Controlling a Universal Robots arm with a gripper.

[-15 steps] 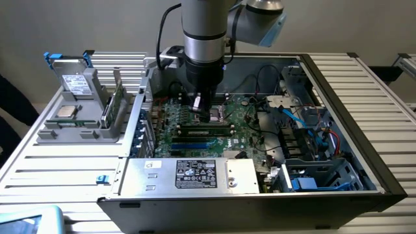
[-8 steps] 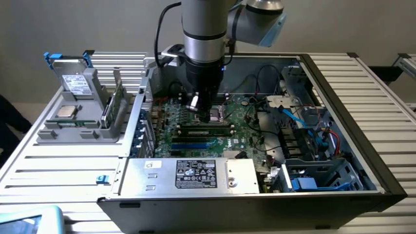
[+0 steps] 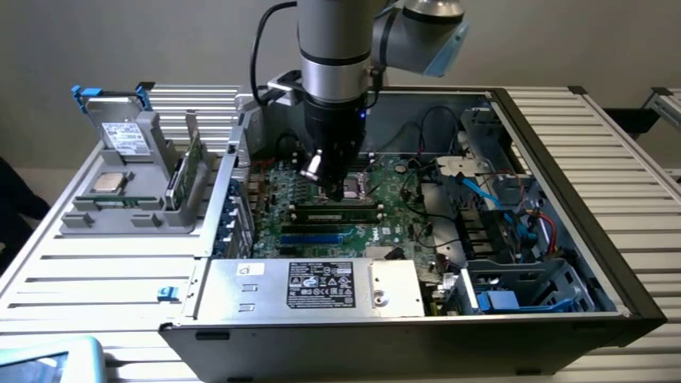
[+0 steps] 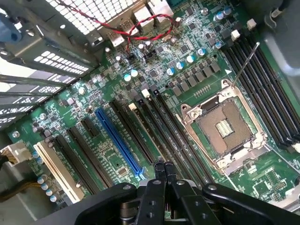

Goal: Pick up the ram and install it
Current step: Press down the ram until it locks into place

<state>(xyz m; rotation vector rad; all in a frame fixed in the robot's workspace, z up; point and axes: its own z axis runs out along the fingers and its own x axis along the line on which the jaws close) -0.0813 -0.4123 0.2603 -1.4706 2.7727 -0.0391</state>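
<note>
Gripper (image 4: pixel 164 172) is seen low over the motherboard (image 3: pixel 319 215) inside the open PC case (image 3: pixel 553 144), fingers pressed together w/ nothing between them. In the exterior view a ram (image 3: pixel 338 212) stick is seated in a slot just below the fingertips, approx. under the tool, so it is judged that this stick has been pushed home and let go; that is inferred, not seen. A second green stick (image 3: pixel 190 171) is stood on edge in the grey holder (image 3: pixel 127 215) at the exterior view's left, outside the case, kept upright presumably so it can be gripped by its top edge. A small silver processor (image 3: pixel 107 183) and a drive w/ blue tabs (image 3: pixel 123 132) are kept in the same holder, apart from each other.

Wrist view gives what the exterior cam cannot: the closed fingertips close up, the empty CPU socket (image 4: pixel 225 126) w/ its lever (image 4: pixel 244 63) raised, a blue expansion slot (image 4: pixel 119 140), and black slots beside it. Exterior view alone gives the arm's position relative to the holder and the case.
</note>
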